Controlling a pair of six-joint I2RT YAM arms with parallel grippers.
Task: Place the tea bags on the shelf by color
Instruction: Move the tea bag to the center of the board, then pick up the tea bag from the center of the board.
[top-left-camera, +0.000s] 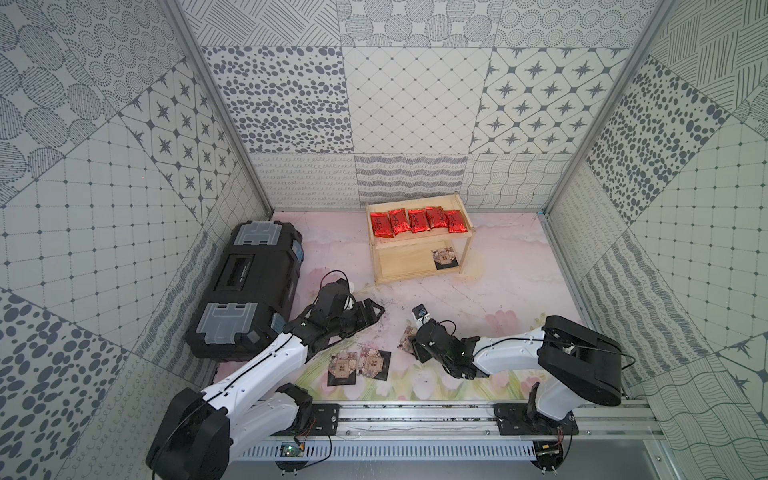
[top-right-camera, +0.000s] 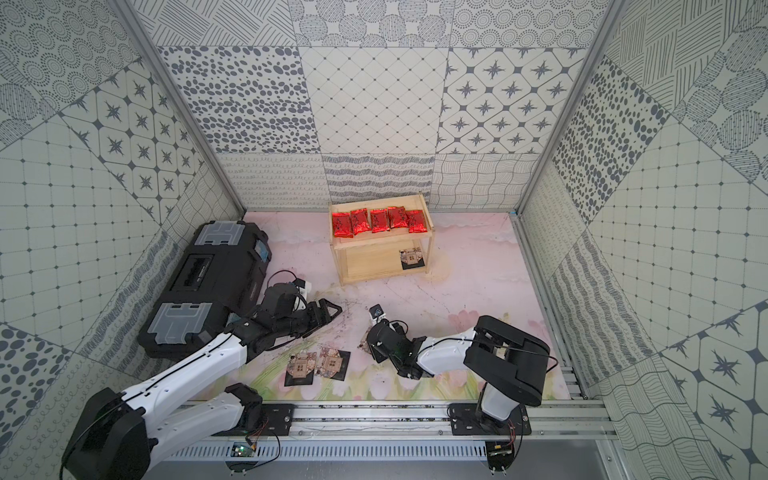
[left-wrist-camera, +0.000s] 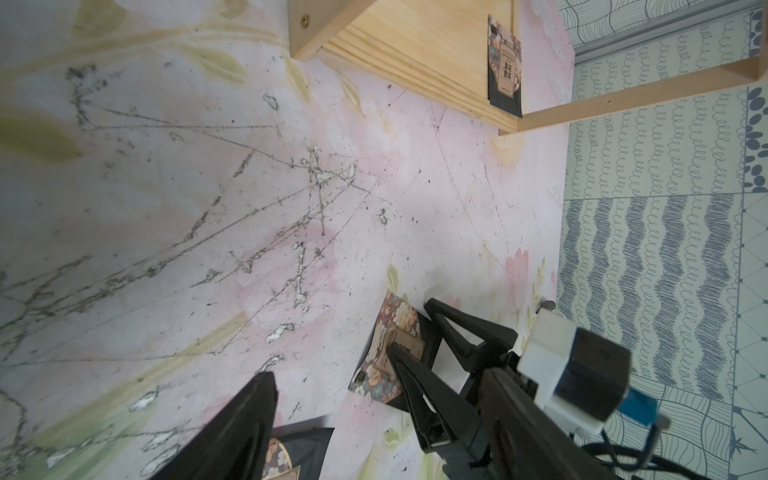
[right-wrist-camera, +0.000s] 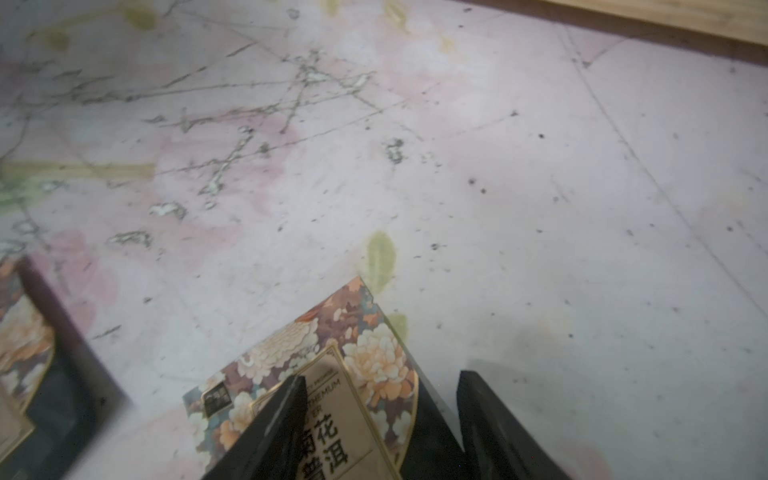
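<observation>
While the left gripper (top-left-camera: 375, 310) hovers spread and empty, the right gripper (right-wrist-camera: 381, 376) stands with jaws apart over a black floral sachet (right-wrist-camera: 332, 345) on the table (top-left-camera: 503, 266). 5 red sachets (top-left-camera: 417, 220) line the top tier of the shelf (top-left-camera: 409, 266), 1 black sachet (top-left-camera: 444, 258) sits on its lower tier, and 3 loose sachets (top-left-camera: 376, 365) lie on the table.

Shelf (top-left-camera: 409, 268): pale wood, two tiers, upright, far centre.
Red bags (top-left-camera: 417, 220): five shiny sachets in a row on the top tier.
Shelved black bag (top-left-camera: 444, 258): flat, lower tier, right end.
Black pair (top-left-camera: 359, 365): floral-printed, flat, touching, near left.
Lone black bag (right-wrist-camera: 324, 353): near centre.
</observation>
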